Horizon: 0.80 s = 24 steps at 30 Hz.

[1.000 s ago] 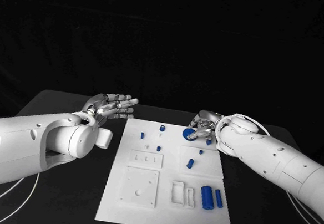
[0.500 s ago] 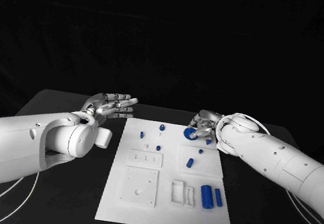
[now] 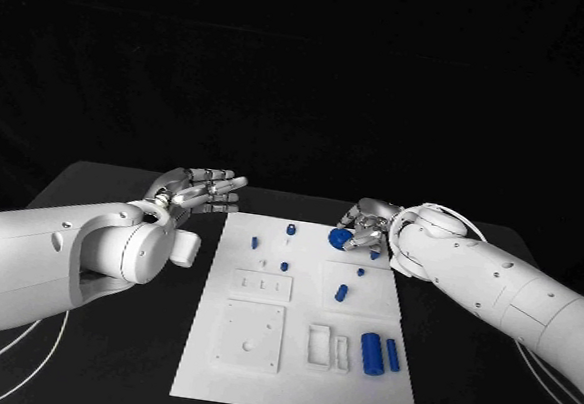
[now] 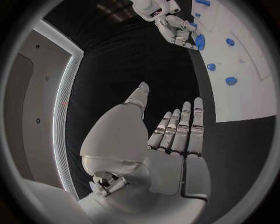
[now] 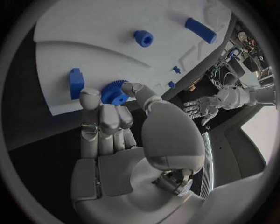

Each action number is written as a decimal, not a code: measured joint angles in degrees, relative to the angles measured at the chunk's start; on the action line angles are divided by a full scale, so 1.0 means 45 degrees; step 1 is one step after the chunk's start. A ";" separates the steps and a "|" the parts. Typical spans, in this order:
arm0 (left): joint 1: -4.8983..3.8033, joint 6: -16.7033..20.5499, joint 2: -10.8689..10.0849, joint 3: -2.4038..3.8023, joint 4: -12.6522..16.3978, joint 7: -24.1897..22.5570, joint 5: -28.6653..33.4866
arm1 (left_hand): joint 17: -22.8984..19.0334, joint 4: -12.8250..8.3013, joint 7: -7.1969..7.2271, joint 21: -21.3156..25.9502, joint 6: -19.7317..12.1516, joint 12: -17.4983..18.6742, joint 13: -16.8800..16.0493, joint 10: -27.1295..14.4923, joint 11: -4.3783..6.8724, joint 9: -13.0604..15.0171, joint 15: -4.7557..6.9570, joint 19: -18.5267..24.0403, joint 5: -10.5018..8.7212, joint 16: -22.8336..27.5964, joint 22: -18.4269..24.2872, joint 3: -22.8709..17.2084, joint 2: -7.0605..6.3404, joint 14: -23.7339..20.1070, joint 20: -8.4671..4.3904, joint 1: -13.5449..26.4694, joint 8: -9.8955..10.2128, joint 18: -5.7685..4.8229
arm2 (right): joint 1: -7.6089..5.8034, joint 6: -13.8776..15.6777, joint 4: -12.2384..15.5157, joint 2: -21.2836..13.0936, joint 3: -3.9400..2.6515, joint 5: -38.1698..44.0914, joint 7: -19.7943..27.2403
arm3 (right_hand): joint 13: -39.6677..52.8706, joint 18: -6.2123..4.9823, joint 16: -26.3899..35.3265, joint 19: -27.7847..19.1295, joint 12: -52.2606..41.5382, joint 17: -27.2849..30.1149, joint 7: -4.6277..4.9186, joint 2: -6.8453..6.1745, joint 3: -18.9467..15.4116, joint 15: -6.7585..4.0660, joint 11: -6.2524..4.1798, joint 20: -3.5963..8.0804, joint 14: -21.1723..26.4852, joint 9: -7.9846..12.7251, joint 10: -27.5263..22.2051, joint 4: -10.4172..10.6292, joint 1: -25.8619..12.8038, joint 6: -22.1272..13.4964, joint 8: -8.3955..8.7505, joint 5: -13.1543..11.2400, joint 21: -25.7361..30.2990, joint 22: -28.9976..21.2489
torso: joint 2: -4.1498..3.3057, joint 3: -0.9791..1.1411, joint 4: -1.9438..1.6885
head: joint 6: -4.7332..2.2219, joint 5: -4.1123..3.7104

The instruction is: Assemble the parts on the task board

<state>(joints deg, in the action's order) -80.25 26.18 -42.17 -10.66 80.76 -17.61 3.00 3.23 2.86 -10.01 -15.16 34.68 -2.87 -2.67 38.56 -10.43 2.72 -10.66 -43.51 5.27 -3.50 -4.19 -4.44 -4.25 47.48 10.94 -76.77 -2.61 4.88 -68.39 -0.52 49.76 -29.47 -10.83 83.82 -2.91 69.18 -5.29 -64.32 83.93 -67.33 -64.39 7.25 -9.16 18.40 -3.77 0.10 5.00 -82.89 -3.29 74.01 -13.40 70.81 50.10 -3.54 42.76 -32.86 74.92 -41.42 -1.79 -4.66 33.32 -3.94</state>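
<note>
Pinching a blue gear (image 5: pixel 114 92) between thumb and fingertips, the right hand (image 3: pixel 369 227) holds it at the far right corner of the task board (image 3: pixel 297 384), toothed rim upright, axis roughly level. The left hand (image 3: pixel 195 190) hovers beside the board's far left edge, fingers straight, slightly apart, holding nothing.

The right hand (image 5: pixel 111 140) pinches a blue gear (image 5: pixel 114 92) over the task board (image 5: pixel 105 28).

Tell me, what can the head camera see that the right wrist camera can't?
Head view alone: the task board whole, with two blue cylinders lying near its front. Right wrist view alone: the teeth on the blue gear pinched by the right hand. Both: that gear, the board, and the left hand open beside it.
</note>
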 measured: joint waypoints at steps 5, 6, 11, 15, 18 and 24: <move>0.0000 0.0000 -0.0002 0.0000 0.0000 0.0010 0.0000 | 0.0001 0.0000 0.0000 0.0000 0.0000 0.0000 0.0000 0.0001 0.0000 0.0000 0.0000 0.0000 0.0000 0.0000 0.0000 0.0000 0.0000 0.0000 0.0000 0.0000 0.0000 -0.0001 | 0.0006 0.0042 0.0000 -0.0010 0.0000 0.0009 0.0041 | 0.0047 -0.0001 0.0000 0.0000 0.0000 -0.0026 -0.0052 0.0073 -0.0325 0.0000 0.0000 0.0000 0.0000 0.0036 0.0000 0.0047 0.0073 0.0528 0.0044 -0.0430 0.0000 0.0006 | 0.0000 -0.0004 0.0000 | -0.0007 -0.0018; 0.0000 0.0000 -0.0002 0.0000 0.0000 0.0012 0.0000 | 0.0000 0.0000 0.0000 0.0000 0.0000 0.0000 0.0000 0.0001 -0.0001 0.0000 0.0000 0.0000 0.0000 0.0000 0.0000 0.0000 0.0000 0.0000 0.0000 0.0000 0.0000 -0.0001 | 0.0006 0.0059 0.0000 -0.0011 0.0000 0.0017 0.0046 | 0.0060 0.0000 0.0000 0.0000 -0.0024 -0.0030 -0.0091 0.0073 -0.0325 0.0000 0.0000 0.0000 0.0000 0.0042 0.0000 0.0047 0.0073 0.0790 0.0073 -0.0482 0.0000 0.0006 | 0.0000 -0.0005 0.0000 | -0.0010 -0.0020; 0.0000 0.0000 -0.0006 0.0000 0.0008 0.0020 0.0000 | 0.0001 0.0000 0.0000 0.0000 0.0000 0.0000 -0.0001 0.0001 0.0000 0.0000 0.0000 0.0000 0.0000 0.0000 0.0000 0.0000 0.0000 0.0001 0.0000 0.0000 0.0000 -0.0001 | 0.0004 0.0156 -0.0006 -0.0021 -0.0001 0.0044 0.0062 | 0.0111 0.0007 0.0000 0.0000 -0.0125 -0.0060 -0.0173 0.0299 0.0135 0.0000 0.0003 0.0000 0.0000 -0.0022 0.0004 0.0000 -0.0153 0.2017 0.0068 -0.1124 0.0000 0.0005 | 0.0000 -0.0015 -0.0001 | -0.0023 -0.0032; 0.0000 0.0000 -0.0009 0.0000 0.0013 0.0025 -0.0001 | 0.0001 0.0000 0.0046 0.0000 -0.0046 0.0000 -0.0001 0.0001 -0.0001 0.0000 0.0001 0.0000 0.0000 0.0000 0.0000 0.0000 -0.0055 0.0001 0.0000 -0.0055 0.0000 0.0000 | 0.0009 0.0196 -0.0017 -0.0029 -0.0001 0.0059 0.0064 | 0.0143 0.0007 0.0000 0.0000 -0.0132 -0.0072 -0.0474 0.0419 0.0833 0.0000 0.0003 0.0000 0.0000 -0.0019 0.0006 0.0034 -0.0200 0.2348 0.0057 -0.2431 0.0000 0.0004 | 0.0000 -0.0015 -0.0007 | -0.0023 -0.0043; 0.0000 0.0000 -0.0014 0.0000 0.0014 0.0028 -0.0001 | 0.0001 0.0000 0.0046 0.0000 -0.0046 0.0000 -0.0001 0.0002 -0.0001 0.0000 0.0001 0.0000 0.0000 0.0000 0.0000 0.0000 -0.0061 0.0001 0.0000 -0.0061 0.0000 -0.0001 | 0.0012 0.0201 -0.0017 -0.0030 0.0000 0.0063 0.0077 | 0.0160 0.0008 -0.0001 0.0000 -0.0132 -0.0072 -0.0475 0.0577 0.1668 0.0001 0.0003 0.0001 0.0000 -0.0018 0.0006 0.0022 -0.0042 0.2349 0.0054 -0.4141 0.0000 0.0004 | 0.0000 -0.0016 -0.0010 | -0.0024 -0.0045; 0.0000 0.0000 -0.0019 0.0000 0.0021 0.0035 -0.0001 | 0.0001 0.0000 0.0046 0.0000 -0.0046 0.0000 -0.0002 0.0002 -0.0001 0.0000 0.0001 0.0000 0.0000 0.0000 0.0000 0.0000 -0.0061 0.0001 0.0000 -0.0061 0.0000 0.0000 | 0.0008 0.0202 -0.0011 -0.0030 -0.0001 0.0099 0.0127 | 0.0146 0.0012 -0.0001 0.0000 -0.0132 -0.0054 -0.0521 0.0853 0.2156 0.0003 0.0003 0.0001 0.0003 0.0003 0.0005 -0.0008 0.0242 0.2409 -0.0006 -0.6172 -0.0047 0.0003 | 0.0000 -0.0021 -0.0011 | -0.0040 -0.0028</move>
<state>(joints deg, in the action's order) -80.25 26.18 -42.26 -10.66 80.86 -17.45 2.99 3.24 2.86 -9.80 -15.16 34.48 -2.87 -2.67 38.56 -10.43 2.72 -10.65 -43.51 5.27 -3.50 -4.19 -4.44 -4.52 47.49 10.94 -77.05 -2.61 4.88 -68.35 0.39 49.71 -29.61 -10.84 84.27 -2.34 69.84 -5.24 -64.33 83.93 -67.93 -64.63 4.91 -5.32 28.10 -3.76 0.11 5.01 -82.88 -3.28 74.03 -13.44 71.90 60.95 -3.56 14.99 -33.07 74.94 -41.42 -1.88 -4.71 33.14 -4.06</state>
